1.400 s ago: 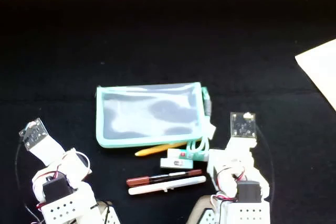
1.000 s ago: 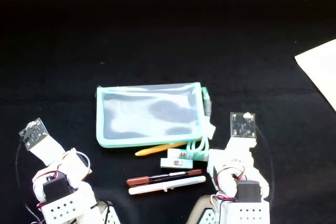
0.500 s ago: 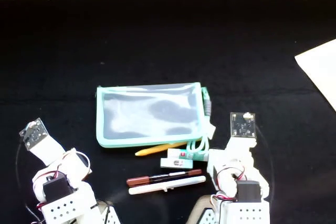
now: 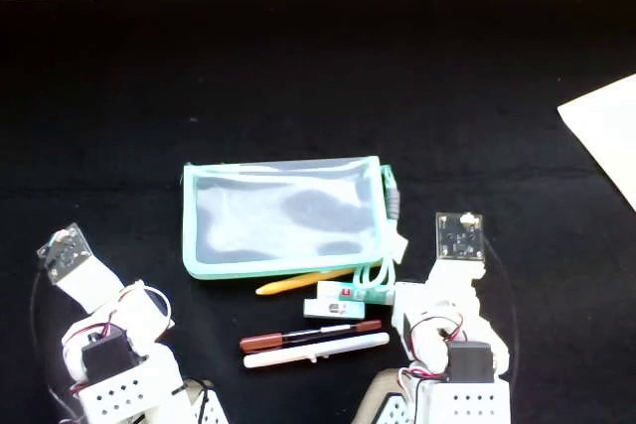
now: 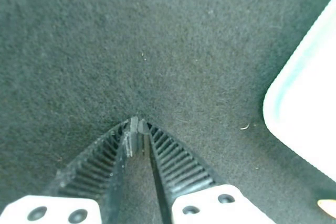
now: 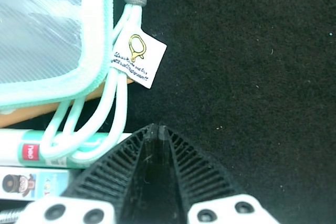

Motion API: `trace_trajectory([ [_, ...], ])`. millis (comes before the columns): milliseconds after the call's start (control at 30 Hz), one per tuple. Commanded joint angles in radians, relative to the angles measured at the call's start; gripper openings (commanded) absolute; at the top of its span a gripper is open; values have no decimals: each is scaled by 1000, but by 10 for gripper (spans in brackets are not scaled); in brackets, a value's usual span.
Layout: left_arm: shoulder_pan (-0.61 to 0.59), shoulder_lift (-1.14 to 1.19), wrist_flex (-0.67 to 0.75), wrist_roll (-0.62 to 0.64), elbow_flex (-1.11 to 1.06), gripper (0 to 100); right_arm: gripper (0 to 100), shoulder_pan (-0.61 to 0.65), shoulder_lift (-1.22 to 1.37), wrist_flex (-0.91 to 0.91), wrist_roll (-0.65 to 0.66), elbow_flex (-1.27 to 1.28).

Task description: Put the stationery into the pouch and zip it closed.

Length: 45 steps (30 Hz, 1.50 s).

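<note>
A clear pouch with mint trim (image 4: 283,217) lies flat in the middle of the black table. Its mint cord loop and white tag (image 6: 137,58) trail off its right end. In front of it lie an orange pencil (image 4: 303,281), a small mint and white eraser box (image 4: 348,300), a brown pen (image 4: 310,337) and a white pen (image 4: 316,351). My left gripper (image 5: 137,132) is shut and empty over bare cloth, left of the pouch's corner (image 5: 302,114). My right gripper (image 6: 156,131) is shut and empty just right of the cord loop (image 6: 89,135).
A white sheet of paper (image 4: 606,131) pokes in at the table's right edge. The two arm bases (image 4: 119,374) (image 4: 452,374) stand at the front edge, either side of the stationery. The black cloth (image 4: 318,76) stretches behind the pouch.
The left arm's wrist has stayed in the same place. The right arm and all objects stay where they were.
</note>
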<state>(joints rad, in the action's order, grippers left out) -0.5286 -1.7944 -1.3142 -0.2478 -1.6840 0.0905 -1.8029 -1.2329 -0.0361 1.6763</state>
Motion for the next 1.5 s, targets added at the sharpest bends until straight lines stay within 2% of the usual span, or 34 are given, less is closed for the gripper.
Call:
trace_trajectory([
  [0,-5,-2,-6,8,-13,7,5,-12,-1,-5,0,127],
  [667,35,-2,-5,8,-13,7,5,-7,-1,-2,0,127],
  [833,147,-2,0,8,-13,7,5,-7,-1,-1,0,127],
  [967,266,-4,107,6,-4,39,6,68,-1,50,8,128],
  [1033,265,-2,127,8,39,128,6,79,-1,110,114,127],
  [1100,219,5,121,11,117,206,6,48,-1,209,299,125],
  [1167,156,5,74,8,216,228,6,-15,1,305,485,97],
  [1200,134,7,49,-2,271,228,6,-42,1,321,526,74],
  [1267,120,7,-17,-60,394,228,27,-85,8,302,532,-21],
  [1400,122,8,-130,-97,624,228,216,-120,10,114,502,-295],
  [1467,122,8,-147,-98,716,228,253,-119,12,13,450,-429],
])
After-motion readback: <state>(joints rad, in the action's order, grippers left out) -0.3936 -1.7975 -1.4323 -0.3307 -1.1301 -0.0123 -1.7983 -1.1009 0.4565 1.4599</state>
